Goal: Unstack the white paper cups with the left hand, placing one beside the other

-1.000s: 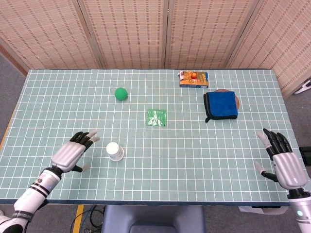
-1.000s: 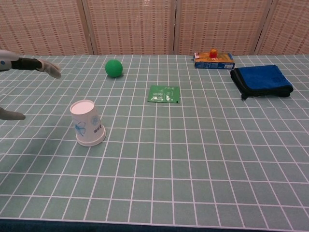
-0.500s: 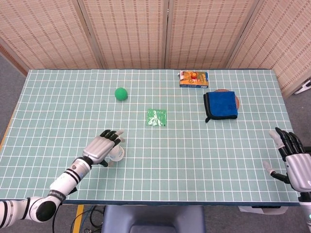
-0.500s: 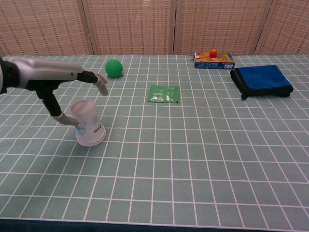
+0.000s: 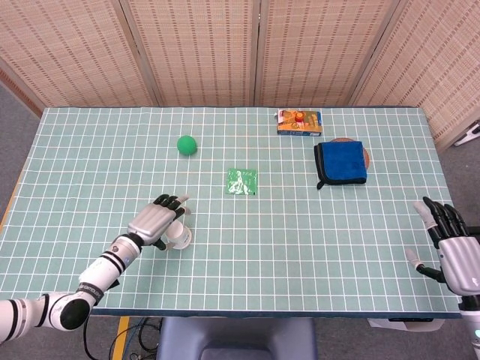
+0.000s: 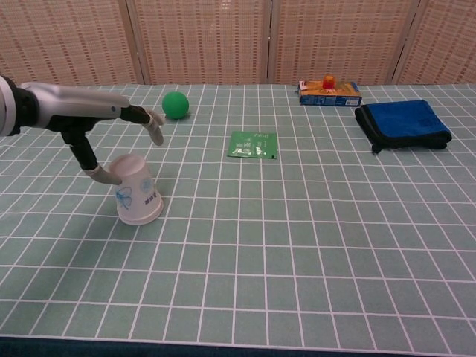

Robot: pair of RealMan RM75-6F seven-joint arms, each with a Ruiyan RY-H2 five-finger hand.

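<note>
Woven reed screens are seen behind a green gridded table (image 5: 315, 247). White paper cups (image 6: 136, 189), stacked upside down, are found at about seven o'clock on the tabletop. Left hand (image 5: 155, 223) is held over and against them from their nine o'clock side: its thumb is laid on the cup wall while its fingers (image 6: 152, 126) are extended above, so a firm grip cannot be told. Right hand (image 5: 452, 246) is spread, empty, at four o'clock. A green ball (image 5: 187, 145), green packet (image 5: 242, 181), blue cloth (image 5: 341, 162) and snack box (image 5: 300, 121) are set further back.
</note>
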